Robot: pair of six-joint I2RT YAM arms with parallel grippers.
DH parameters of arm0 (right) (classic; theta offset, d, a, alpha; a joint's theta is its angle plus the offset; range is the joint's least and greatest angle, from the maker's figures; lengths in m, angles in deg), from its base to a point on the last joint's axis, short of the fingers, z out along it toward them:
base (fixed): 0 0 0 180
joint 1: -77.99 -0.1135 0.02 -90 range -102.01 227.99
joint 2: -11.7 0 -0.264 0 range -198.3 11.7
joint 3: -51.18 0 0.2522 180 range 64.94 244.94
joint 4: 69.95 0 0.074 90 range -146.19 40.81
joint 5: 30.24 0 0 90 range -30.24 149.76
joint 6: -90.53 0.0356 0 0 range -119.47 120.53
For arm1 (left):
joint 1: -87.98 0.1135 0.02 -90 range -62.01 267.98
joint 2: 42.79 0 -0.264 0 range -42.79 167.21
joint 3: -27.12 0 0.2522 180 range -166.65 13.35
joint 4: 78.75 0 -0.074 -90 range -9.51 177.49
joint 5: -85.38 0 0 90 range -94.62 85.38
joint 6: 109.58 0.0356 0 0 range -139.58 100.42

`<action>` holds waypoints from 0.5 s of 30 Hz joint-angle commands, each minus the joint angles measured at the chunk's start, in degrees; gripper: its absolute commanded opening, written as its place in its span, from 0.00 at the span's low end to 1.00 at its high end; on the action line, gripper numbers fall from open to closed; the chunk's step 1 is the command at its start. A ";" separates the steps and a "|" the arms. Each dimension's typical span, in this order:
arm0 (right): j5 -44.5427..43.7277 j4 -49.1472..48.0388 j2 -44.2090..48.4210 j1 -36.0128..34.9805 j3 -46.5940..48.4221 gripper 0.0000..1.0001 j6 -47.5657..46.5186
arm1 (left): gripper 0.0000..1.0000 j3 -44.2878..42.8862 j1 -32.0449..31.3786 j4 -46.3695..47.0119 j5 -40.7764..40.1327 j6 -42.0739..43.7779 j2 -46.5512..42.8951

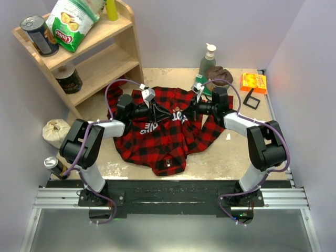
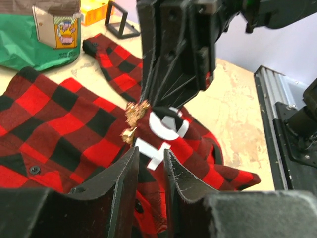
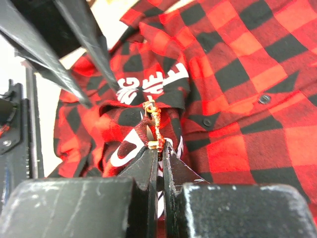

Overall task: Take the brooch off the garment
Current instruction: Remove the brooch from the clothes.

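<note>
The garment (image 1: 157, 142), a red-and-black plaid shirt, lies bunched mid-table. Its part with white letters (image 2: 166, 126) is pulled up into a fold. The small gold brooch (image 3: 153, 124) (image 2: 133, 119) is pinned on that fold. My right gripper (image 3: 159, 147) (image 1: 182, 114) is shut on the brooch's lower end. In the left wrist view it hangs as a big black wedge (image 2: 151, 101) just over the brooch. My left gripper (image 2: 151, 151) (image 1: 168, 117) faces it, jaws a narrow gap apart astride the fold beside the brooch. Its two fingertips (image 3: 114, 87) hover just clear of the cloth.
A wooden shelf (image 1: 89, 52) with a chip bag (image 1: 71, 21) and cans stands back left. At the back right are a soap bottle (image 1: 207, 58), a brown cloth lump (image 1: 220, 74), an orange box (image 1: 253, 82) and a small black frame (image 1: 251, 98). A sack (image 1: 55, 131) and a can (image 1: 54, 165) sit left.
</note>
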 commanded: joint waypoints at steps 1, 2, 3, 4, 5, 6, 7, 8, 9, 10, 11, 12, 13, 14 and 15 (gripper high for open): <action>4.45 -6.61 0.48 0.45 -0.48 0.00 3.02 | 0.31 -0.86 -0.19 -0.76 -1.70 3.20 -0.30; 5.07 -6.79 0.57 0.36 -0.66 0.00 3.29 | 0.31 -0.86 -0.19 -0.14 -1.78 2.67 0.14; 5.33 -6.79 0.57 0.53 -0.66 0.00 3.38 | 0.31 -0.77 -0.19 0.30 -1.70 2.40 0.50; 5.42 -6.88 0.57 0.54 -0.66 0.00 3.46 | 0.31 -0.77 -0.19 0.92 -1.78 2.14 0.67; 5.42 -6.97 0.74 0.45 -0.75 0.00 3.81 | 0.31 -0.68 -0.19 1.44 -1.78 1.79 0.94; 5.69 -7.06 0.66 0.54 -0.66 0.00 3.82 | 0.31 -0.68 -0.19 1.88 -2.05 1.26 1.11; 5.86 -7.41 0.57 0.54 -0.75 0.00 3.90 | 0.31 -0.60 -0.19 2.59 -2.31 0.56 1.20; 6.04 -7.67 0.48 0.45 -0.84 0.00 4.43 | 0.31 -0.42 -0.19 3.03 -2.57 0.29 1.55; 6.39 -8.02 0.31 0.45 -0.92 0.00 4.78 | 0.31 -0.24 -0.19 3.55 -3.27 -0.06 1.64; 6.65 -8.98 0.22 0.45 -1.01 0.00 5.22 | 0.31 0.10 -0.19 4.86 -3.63 -0.76 1.99; 6.74 -9.16 0.22 0.45 -1.10 0.00 5.83 | 0.31 0.28 -0.19 5.23 -3.89 -0.85 2.17; 7.18 -9.51 0.22 0.45 -1.01 0.00 6.19 | 0.31 0.28 -0.36 5.32 -4.42 -0.94 2.34; 7.53 -10.21 0.04 0.45 -1.01 0.00 6.63 | 0.31 0.37 -0.36 5.49 -4.77 -1.03 2.87; 7.71 -10.48 0.04 0.45 -1.01 0.00 7.15 | 0.31 0.37 -0.45 5.84 -4.77 -1.38 3.13; 7.71 -10.75 0.04 0.54 -1.01 0.00 7.50 | 0.31 0.37 -0.45 6.28 -4.95 -2.25 3.31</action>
